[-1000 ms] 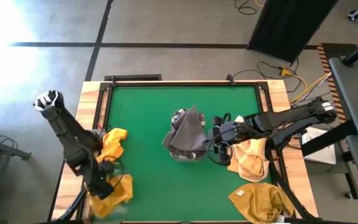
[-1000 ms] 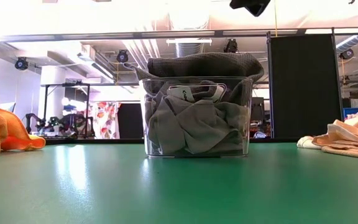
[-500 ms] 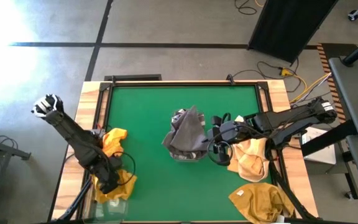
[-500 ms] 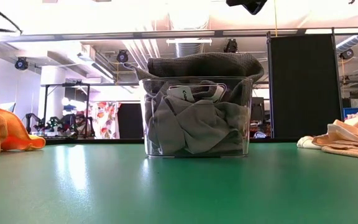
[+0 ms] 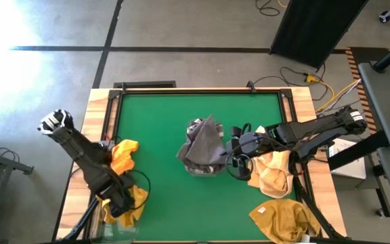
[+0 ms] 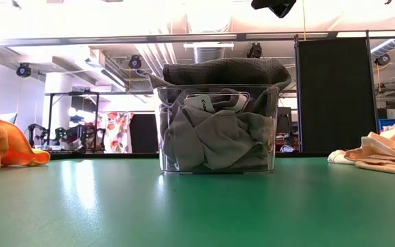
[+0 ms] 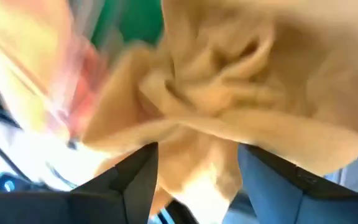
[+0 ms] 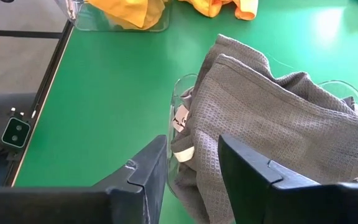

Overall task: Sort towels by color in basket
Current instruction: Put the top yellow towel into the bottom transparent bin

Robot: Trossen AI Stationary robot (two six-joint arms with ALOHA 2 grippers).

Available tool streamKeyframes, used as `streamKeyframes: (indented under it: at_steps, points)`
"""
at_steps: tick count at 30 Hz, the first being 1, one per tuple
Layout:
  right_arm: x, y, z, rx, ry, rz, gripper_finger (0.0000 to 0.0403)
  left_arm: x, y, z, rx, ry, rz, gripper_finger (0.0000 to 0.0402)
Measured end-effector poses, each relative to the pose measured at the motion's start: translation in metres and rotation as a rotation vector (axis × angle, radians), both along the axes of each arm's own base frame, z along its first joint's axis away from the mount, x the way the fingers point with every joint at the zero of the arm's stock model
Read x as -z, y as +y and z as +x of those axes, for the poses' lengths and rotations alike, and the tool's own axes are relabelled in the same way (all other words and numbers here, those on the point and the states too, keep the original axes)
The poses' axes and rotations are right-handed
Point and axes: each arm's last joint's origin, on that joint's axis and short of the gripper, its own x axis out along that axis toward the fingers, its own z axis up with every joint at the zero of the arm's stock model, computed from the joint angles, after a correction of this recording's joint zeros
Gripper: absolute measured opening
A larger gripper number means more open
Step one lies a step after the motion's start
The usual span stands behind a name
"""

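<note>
A clear basket [image 5: 193, 167] at the table's middle holds dark grey towels [image 5: 205, 144], heaped above its rim [image 6: 218, 72]. A second clear basket [image 5: 117, 229] at the near left corner holds a yellow towel [image 5: 136, 202]. My left gripper [image 5: 122, 203] hangs over that towel, pointing down, its fingers apart [image 7: 197, 180]. An orange towel [image 5: 124, 156] lies on the table's left edge. My right gripper [image 5: 237, 157] hovers open just right of the grey basket, with nothing between its fingers [image 8: 191, 168]. My left gripper stands open right over the yellow towel's crumpled folds [image 7: 204, 106], which fill the space past its fingers. I cannot tell whether the fingers touch the cloth.
A pale yellow towel [image 5: 273, 173] lies under my right arm at the table's right side. A mustard towel [image 5: 286, 218] lies at the near right corner. Bare green mat [image 5: 161, 122] lies between the baskets and toward the far edge.
My left gripper has moved a little toward the table's right over the near left basket and has turned about. The yellow towel beneath it now lies more bunched together. My right arm has kept still.
</note>
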Motion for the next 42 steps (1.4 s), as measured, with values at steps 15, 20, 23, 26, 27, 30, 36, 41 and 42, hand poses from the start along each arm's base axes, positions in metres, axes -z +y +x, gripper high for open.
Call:
streamKeyframes:
  at_steps: [15, 20, 23, 26, 27, 30, 36, 41, 42]
  points:
    - [0.007, 0.000, -0.001, -0.002, 0.028, -0.007, 0.0148, 0.004, -0.042, 0.052, 0.134, -0.310, 0.061, 0.0164]
    - [0.010, 0.000, -0.003, -0.002, 0.055, -0.014, 0.0137, 0.020, -0.038, 0.039, 0.055, -0.093, 0.118, 0.0134]
    - [0.010, 0.000, -0.003, -0.003, 0.056, -0.014, 0.0133, 0.027, -0.035, 0.031, 0.004, -0.057, 0.092, 0.0113]
    - [0.010, 0.000, -0.003, -0.002, 0.057, -0.014, 0.0132, 0.042, -0.034, 0.025, -0.033, -0.005, 0.019, 0.0092]
    - [0.011, -0.001, -0.003, -0.003, 0.057, -0.015, 0.0132, 0.048, -0.032, 0.022, -0.048, 0.034, 0.007, 0.0085]
    - [0.011, 0.000, -0.003, -0.003, 0.057, -0.015, 0.0135, 0.062, -0.027, 0.010, -0.085, 0.182, -0.015, 0.0067]
    - [0.011, 0.000, -0.003, -0.003, 0.057, -0.015, 0.0146, 0.059, -0.018, 0.002, -0.104, 0.247, 0.083, 0.0037]
    - [0.011, 0.000, -0.003, 0.006, 0.058, -0.005, 0.0152, 0.041, -0.008, 0.000, -0.089, 0.187, 0.324, 0.0026]
    - [0.011, 0.000, -0.003, 0.011, 0.059, 0.000, 0.0153, 0.041, -0.007, 0.000, -0.090, 0.181, 0.340, 0.0024]
